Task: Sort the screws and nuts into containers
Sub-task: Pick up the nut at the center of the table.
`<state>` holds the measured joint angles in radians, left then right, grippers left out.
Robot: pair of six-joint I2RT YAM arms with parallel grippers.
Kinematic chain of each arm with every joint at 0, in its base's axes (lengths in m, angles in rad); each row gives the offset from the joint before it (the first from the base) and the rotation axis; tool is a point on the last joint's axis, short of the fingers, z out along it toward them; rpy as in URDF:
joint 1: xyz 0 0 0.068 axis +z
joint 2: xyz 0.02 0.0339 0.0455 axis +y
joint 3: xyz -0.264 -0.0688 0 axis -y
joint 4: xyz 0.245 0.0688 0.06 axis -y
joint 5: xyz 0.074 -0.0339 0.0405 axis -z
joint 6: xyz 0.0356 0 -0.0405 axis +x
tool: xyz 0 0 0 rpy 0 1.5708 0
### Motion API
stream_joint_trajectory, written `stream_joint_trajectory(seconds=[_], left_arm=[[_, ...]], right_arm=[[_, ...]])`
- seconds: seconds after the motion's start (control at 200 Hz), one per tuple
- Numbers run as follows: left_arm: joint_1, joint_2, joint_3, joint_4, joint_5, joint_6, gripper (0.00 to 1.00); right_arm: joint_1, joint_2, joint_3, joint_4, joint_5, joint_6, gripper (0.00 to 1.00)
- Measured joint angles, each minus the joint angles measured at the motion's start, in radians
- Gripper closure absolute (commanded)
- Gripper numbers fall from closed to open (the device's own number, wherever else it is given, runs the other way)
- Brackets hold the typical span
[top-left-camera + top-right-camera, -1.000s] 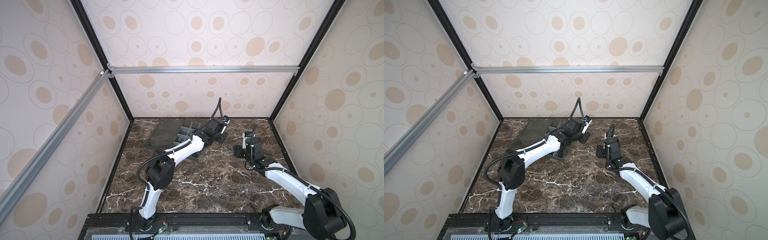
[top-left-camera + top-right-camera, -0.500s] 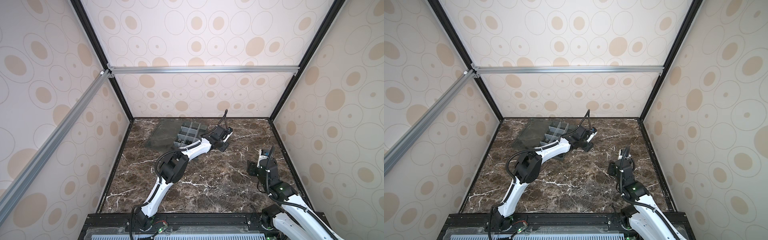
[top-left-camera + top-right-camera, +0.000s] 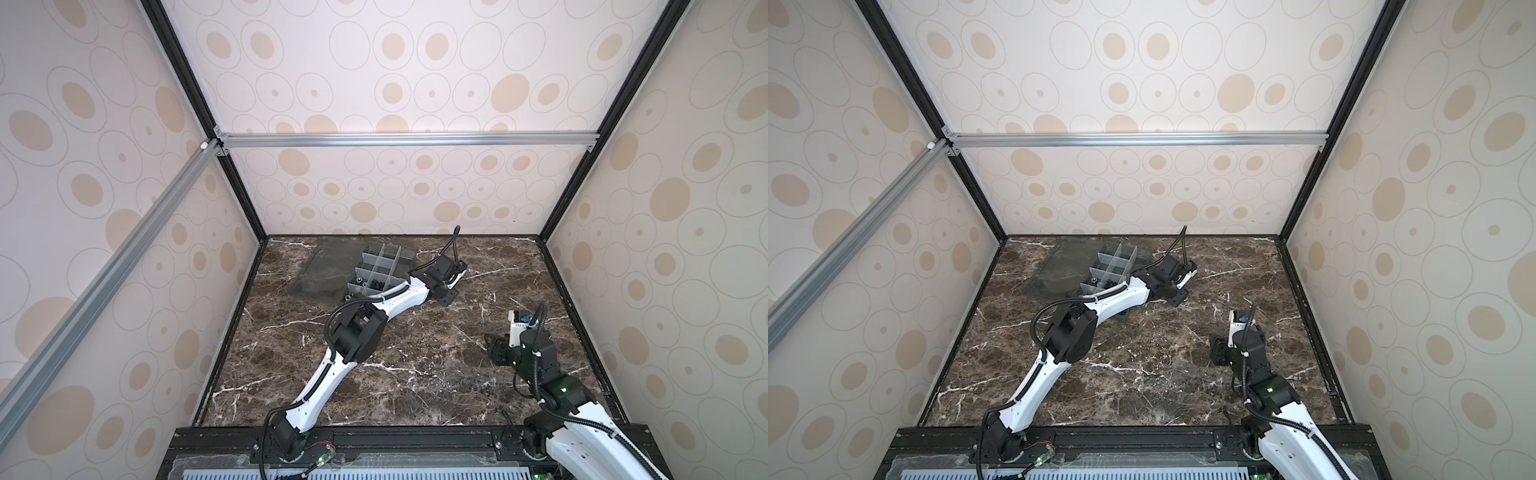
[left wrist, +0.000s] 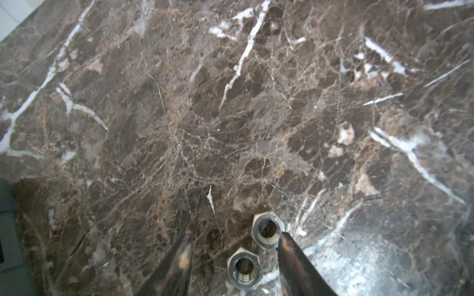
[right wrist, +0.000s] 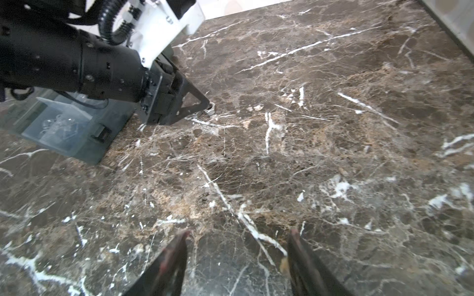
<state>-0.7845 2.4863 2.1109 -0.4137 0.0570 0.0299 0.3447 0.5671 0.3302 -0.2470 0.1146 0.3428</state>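
Two silver hex nuts lie on the marble between the fingers of my left gripper. It is open, and the farther nut touches one fingertip. This gripper hangs low just right of the grey organizer box with its containers. Small dark pieces that look like screws lie in a near cell. My right gripper is open over bare marble at the front right, with nothing between its fingers. It sees the left gripper down by a nut.
The box's clear lid lies flat to the left of the cells at the back. In the right wrist view the box holds shiny pieces in one cell. The left arm stretches diagonally across the table.
The right arm has pulled back from the middle towards the front right. The left arm has stretched out, lowering its gripper to the nuts on the marble right of the box.
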Motion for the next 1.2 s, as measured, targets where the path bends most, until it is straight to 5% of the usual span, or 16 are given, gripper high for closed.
stream_joint_trajectory(seconds=[0.375,0.89,1.201], left_arm=[[0.0,-0.042,-0.143,0.076,0.006,0.004,0.51],[-0.001,-0.018,-0.107,0.082,0.005,0.016,0.71],[-0.001,-0.019,-0.109,0.084,0.005,0.016,0.74]], right_arm=[[0.0,-0.019,-0.011,0.015,-0.036,-0.011,0.37],[0.0,-0.016,-0.011,0.016,-0.035,-0.011,0.37],[0.0,-0.024,-0.013,0.016,-0.032,-0.011,0.37]])
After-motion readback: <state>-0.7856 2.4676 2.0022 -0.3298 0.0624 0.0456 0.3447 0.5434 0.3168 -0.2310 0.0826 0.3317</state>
